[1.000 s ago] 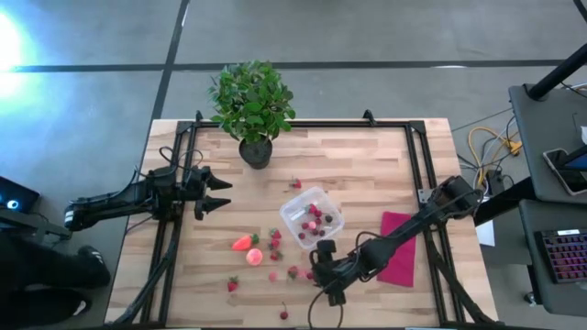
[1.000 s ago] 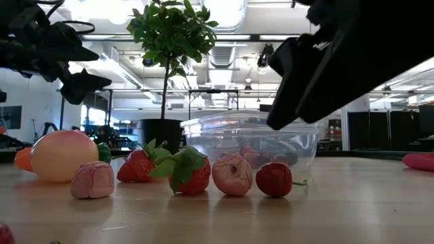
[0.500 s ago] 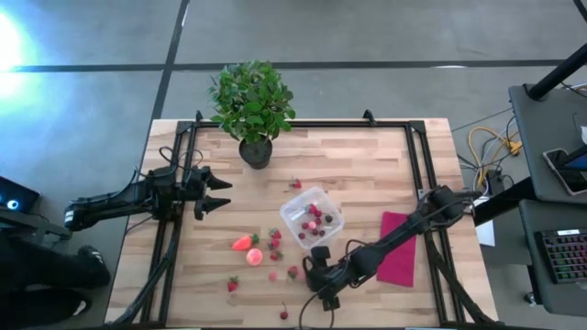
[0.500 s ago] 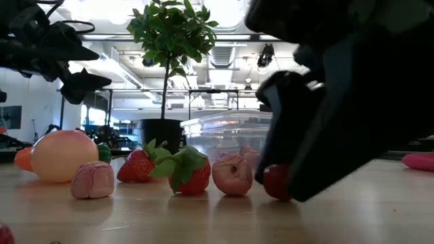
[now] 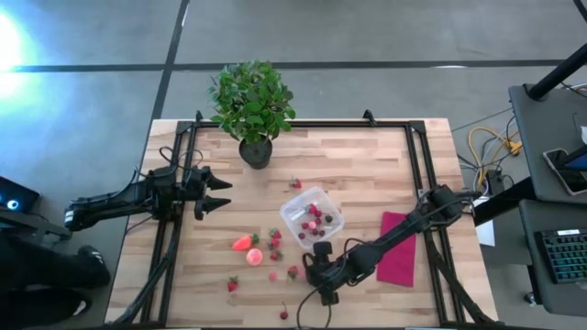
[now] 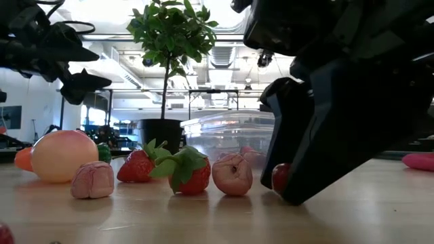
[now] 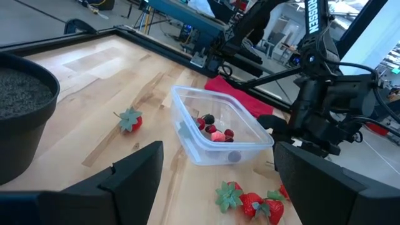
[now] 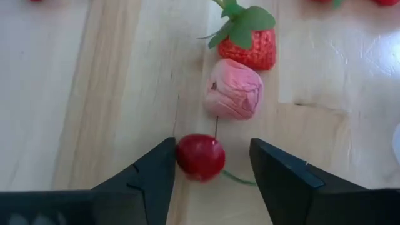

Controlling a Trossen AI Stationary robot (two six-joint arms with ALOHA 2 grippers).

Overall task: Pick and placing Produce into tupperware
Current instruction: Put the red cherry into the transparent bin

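Observation:
A red cherry (image 8: 200, 156) lies on the wooden table, in a row with a pink fruit (image 8: 234, 90) and a strawberry (image 8: 250, 40). My right gripper (image 8: 212, 149) is open and down at the table, with one finger on each side of the cherry. The clear tupperware (image 5: 312, 218) stands just beyond and has several berries in it. An orange-red strawberry (image 5: 243, 243) and a round pink-orange fruit (image 5: 254, 258) lie to the left. My left gripper (image 5: 223, 194) waits open at the table's left. My right gripper comes at the cherry slanting down from the table's right. One finger (image 8: 156, 172) stands right at the cherry's side (image 8: 181, 156); I cannot tell whether it touches. The other finger (image 8: 275, 169) is clear of it. The cherry rests on the table.
A potted plant (image 5: 252, 105) stands at the far edge. A magenta cloth (image 5: 399, 247) lies under the right arm. Loose berries lie at the far side (image 5: 296, 183) and near the front edge (image 5: 233, 284), (image 5: 283, 314). Black frame rails (image 5: 417, 174) run along the table's sides.
My right gripper has come down toward the table and a little to the left, tipping steeper. Its fingers now stand around the cherry and partly hide it in the low view. The fruits have not moved.

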